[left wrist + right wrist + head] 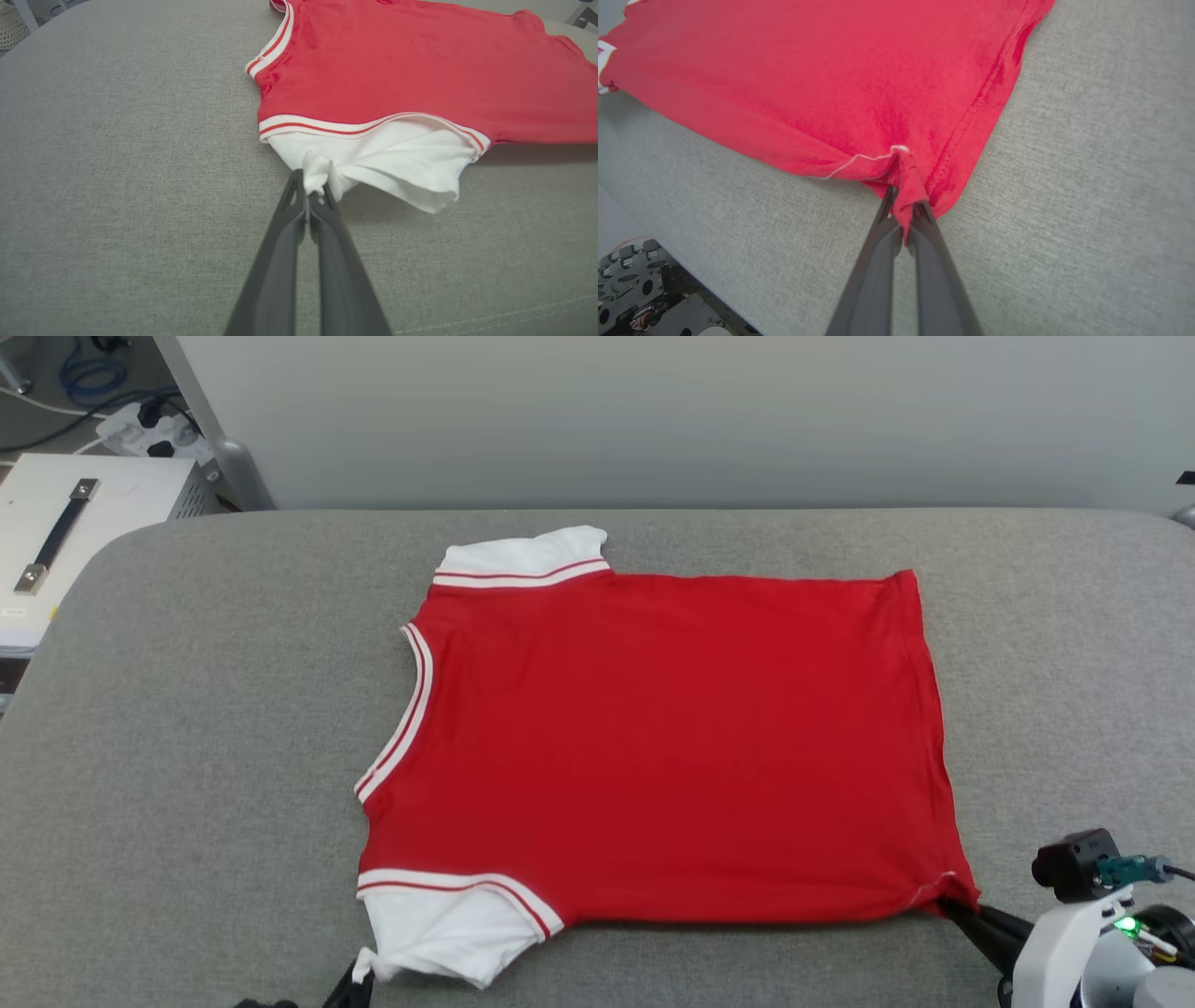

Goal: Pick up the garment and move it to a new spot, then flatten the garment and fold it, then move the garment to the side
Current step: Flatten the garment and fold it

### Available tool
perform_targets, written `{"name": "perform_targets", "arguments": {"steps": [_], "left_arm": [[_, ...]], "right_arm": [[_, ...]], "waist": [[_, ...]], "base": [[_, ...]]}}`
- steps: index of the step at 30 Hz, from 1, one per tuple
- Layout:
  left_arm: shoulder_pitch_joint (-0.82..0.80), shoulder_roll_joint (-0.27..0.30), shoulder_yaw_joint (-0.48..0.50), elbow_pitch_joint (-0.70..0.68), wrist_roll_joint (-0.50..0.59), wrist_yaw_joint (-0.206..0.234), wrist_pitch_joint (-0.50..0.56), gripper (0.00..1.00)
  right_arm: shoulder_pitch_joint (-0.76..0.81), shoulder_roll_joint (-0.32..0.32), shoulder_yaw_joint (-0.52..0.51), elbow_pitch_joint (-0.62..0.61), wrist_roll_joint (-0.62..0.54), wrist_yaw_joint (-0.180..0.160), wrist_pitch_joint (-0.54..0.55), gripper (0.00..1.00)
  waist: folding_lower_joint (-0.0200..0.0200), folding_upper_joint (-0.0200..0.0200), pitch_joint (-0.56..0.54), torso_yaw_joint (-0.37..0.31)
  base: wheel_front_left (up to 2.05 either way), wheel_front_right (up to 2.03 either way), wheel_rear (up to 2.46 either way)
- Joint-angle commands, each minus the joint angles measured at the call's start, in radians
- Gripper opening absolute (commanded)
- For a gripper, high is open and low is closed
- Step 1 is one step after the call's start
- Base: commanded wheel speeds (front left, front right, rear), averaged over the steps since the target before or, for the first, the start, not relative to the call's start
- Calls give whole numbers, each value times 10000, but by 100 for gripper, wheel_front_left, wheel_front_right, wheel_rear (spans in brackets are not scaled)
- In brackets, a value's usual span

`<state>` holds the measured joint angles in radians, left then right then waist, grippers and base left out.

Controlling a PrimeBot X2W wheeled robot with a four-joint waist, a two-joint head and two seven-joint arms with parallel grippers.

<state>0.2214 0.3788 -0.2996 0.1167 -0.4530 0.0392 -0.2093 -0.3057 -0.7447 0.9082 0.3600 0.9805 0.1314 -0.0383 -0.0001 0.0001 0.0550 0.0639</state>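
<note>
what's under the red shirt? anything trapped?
Grey cloth table shows all round the shirt, which lies flat with no lump. Directly beneath is covered. Left gripper pinches the white sleeve, right gripper the red hem corner.

In the head view, the left hand (355,985) is clipped by the bottom edge at lower left, with just its dark tips showing. At lower right, the right hand (966,913) has its tips tucked under the garment (672,747) corner (its arm runs off the frame). In both wrist views the garment runs past the top edge. The white box (121,490) at upper left is cut off by the left edge.
</note>
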Motion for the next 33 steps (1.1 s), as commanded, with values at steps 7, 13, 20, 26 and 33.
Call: {"name": "perform_targets", "arguments": {"steps": [7,13,20,26,33], "left_arm": [[998,-102,-86,359,-572,-250,-11,0],[1132,-90,-267,570,-724,-459,138,0],[423,184,-212,426,-244,-325,-50,0],[-953,561,-332,434,258,-554,55,0],[-3317,870,-486,1046,573,-1106,413,0]], "right_arm": [[1507,-18,-592,-248,-41,-7,187,0],[2205,-38,-1296,-597,-243,-7,433,0],[2449,339,-2315,-1002,-439,-7,716,0],[2193,632,-2976,-1318,-680,-7,1080,0],[1393,953,-3570,-1639,-866,-7,1676,0]], "waist": [[1,-1,-565,-36],[1,-1,-688,-74],[1,-1,-690,-85],[1,-1,-440,-214],[1,-1,413,-537]], "base": [[0,0,0],[0,0,0],[0,0,0],[0,0,0],[0,0,0]]}}
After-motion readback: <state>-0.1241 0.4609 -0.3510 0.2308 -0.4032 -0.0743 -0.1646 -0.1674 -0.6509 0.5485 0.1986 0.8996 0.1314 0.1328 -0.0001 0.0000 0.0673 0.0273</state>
